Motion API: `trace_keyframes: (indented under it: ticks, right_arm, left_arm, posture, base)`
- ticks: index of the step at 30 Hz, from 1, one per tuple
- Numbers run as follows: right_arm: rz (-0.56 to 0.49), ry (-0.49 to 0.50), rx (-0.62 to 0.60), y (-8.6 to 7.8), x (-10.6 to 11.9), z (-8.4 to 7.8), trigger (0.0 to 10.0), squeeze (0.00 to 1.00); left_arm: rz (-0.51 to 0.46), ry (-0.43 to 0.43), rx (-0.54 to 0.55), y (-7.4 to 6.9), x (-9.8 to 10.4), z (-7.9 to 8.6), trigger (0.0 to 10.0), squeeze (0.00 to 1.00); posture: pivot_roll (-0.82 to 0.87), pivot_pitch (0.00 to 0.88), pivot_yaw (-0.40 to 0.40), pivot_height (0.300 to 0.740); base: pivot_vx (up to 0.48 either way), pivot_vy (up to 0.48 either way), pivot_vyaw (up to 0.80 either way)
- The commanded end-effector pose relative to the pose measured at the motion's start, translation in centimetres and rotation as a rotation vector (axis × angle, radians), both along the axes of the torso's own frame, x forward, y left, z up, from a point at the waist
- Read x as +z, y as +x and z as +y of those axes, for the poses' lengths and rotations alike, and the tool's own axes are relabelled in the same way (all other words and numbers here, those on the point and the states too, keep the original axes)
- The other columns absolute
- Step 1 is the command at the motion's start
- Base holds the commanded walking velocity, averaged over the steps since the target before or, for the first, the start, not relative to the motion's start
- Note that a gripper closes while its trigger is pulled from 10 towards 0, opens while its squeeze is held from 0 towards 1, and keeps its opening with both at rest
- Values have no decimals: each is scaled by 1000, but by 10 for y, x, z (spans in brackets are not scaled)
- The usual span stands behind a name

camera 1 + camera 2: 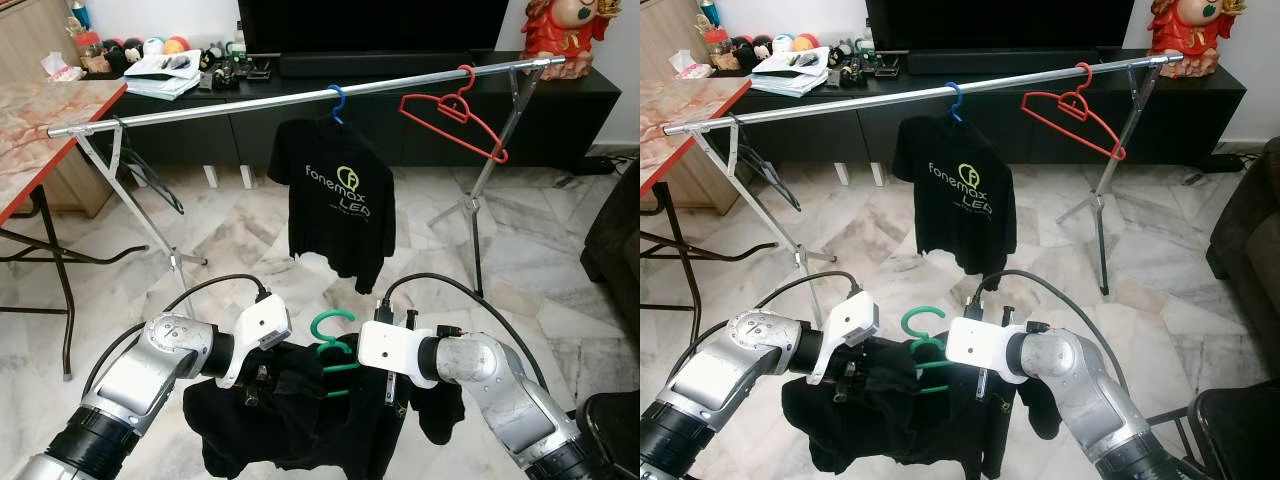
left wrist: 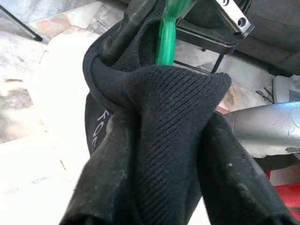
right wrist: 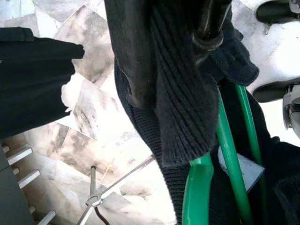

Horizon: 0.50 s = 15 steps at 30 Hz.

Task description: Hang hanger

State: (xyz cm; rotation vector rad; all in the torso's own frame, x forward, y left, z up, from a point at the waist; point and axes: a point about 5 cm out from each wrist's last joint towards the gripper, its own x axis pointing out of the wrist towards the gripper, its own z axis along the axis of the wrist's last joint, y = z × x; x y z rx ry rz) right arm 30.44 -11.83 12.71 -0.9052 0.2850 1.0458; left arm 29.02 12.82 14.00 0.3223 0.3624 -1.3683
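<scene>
Both the left hand (image 2: 159,154) and right hand (image 3: 173,70) pinch a black shirt (image 1: 290,420) on a green hanger (image 1: 335,345), hook up, bar crosswise.

matt ribbed black cloth shirt (image 1: 290,410) on smooth green plastic hanger (image 1: 333,340), below the polished metal rail (image 1: 250,101); glossy marble floor (image 1: 240,240).

1. This is a home living room: a dark television (image 1: 370,25) sits on a long black cabinet (image 1: 400,110) against the wall.
2. Polished marble floor tiles (image 1: 240,235) spread underfoot.
3. A clothes rail (image 1: 250,102) carries a black T-shirt (image 1: 335,200).
4. Papers (image 1: 165,72) and toys (image 1: 140,48) clutter the cabinet; a sofa (image 1: 612,240) edges in.
</scene>
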Motion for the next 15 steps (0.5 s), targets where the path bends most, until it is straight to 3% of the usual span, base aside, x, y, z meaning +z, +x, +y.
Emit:
trace_keyframes:
  ticks: [1,15]
  right_arm:
    - [-66,47,48,0,19,12,0,0]
    - [-65,45,50,0,19,12,0,0]
  left_arm:
    - [15,43,-3,-3,-6,5,0,0]
    - [19,42,-1,-3,-6,4,0,0]
  posture:
    - [-1,116,70,740]
    - [2,120,69,740]
  base:
    - [0,0,0]
    - [0,0,0]
